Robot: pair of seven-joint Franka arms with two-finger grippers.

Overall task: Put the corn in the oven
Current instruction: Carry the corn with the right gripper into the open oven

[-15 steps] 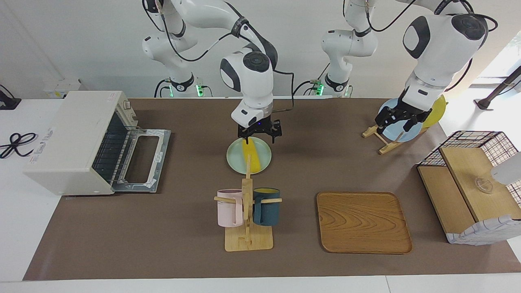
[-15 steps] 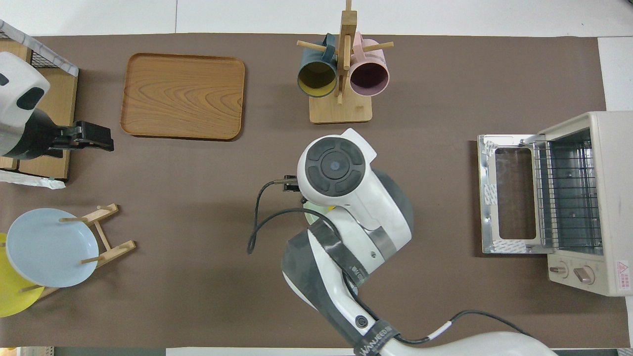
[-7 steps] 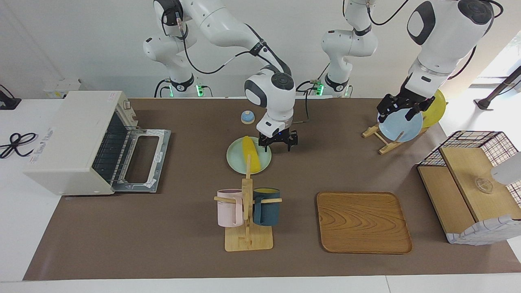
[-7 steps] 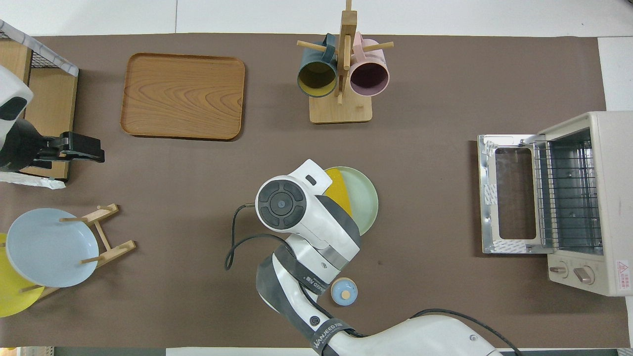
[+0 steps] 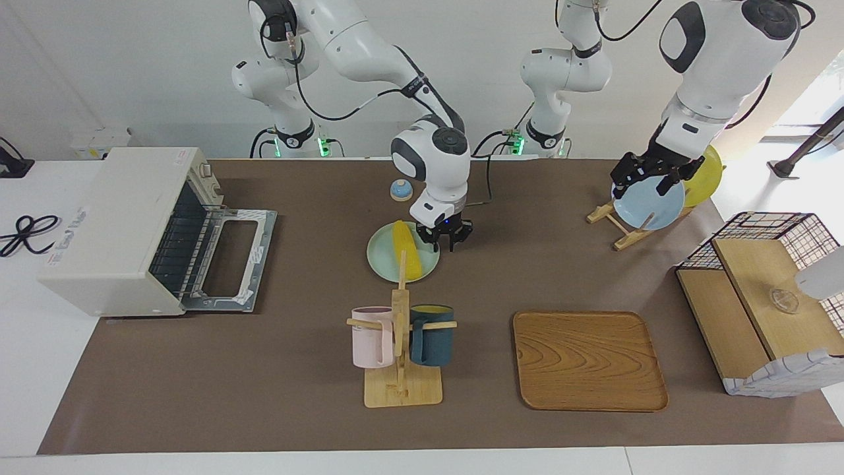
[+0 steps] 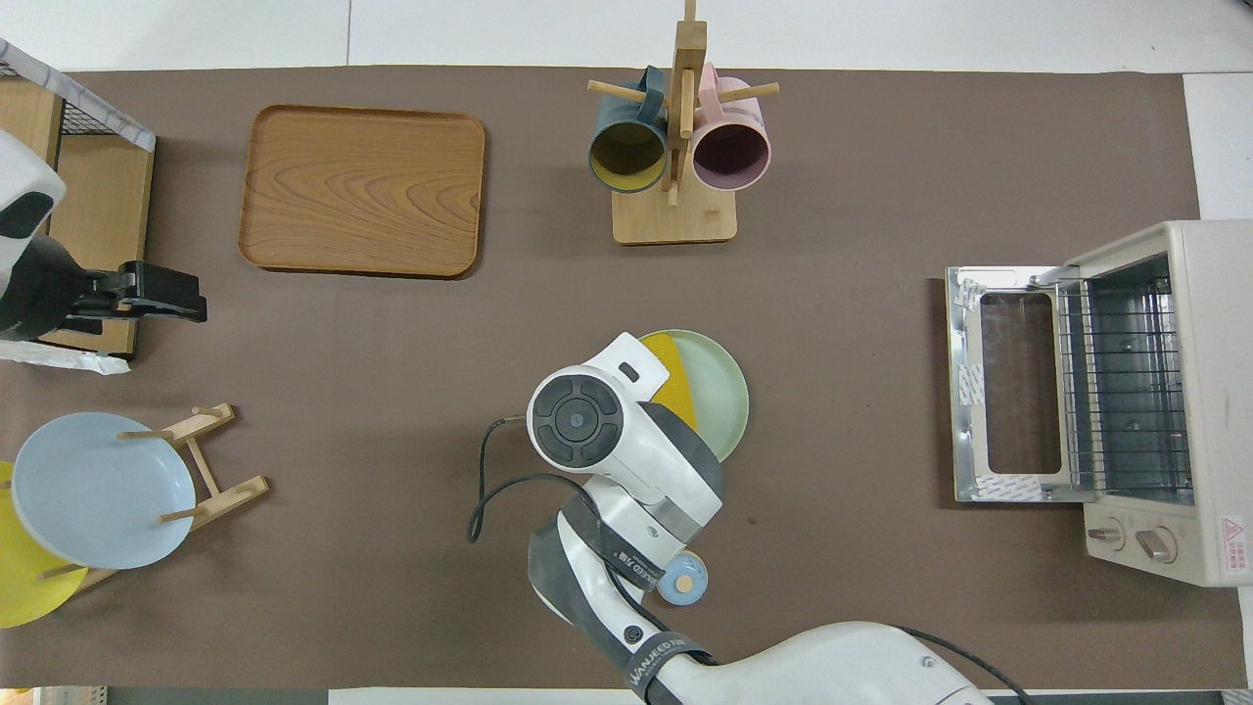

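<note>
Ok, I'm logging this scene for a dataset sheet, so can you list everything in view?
corn: one, bright yellow, lying on the green plate.
green plate: one, pale green, mid-table.
oven: one, cream-white, door open, at the right arm's end.
mug rack: one, wooden, holding a pink mug and a dark blue mug.
wooden tray: one, brown, beside the mug rack.
plate stand: one, wooden, holding a blue plate and a yellow plate.
bell: one, blue, nearer to the robots than the green plate.
wire basket: one, at the left arm's end.
right pincer: beside the corn, over the green plate's edge.
left pincer: waiting high between the plate stand and the wooden tray.
</note>
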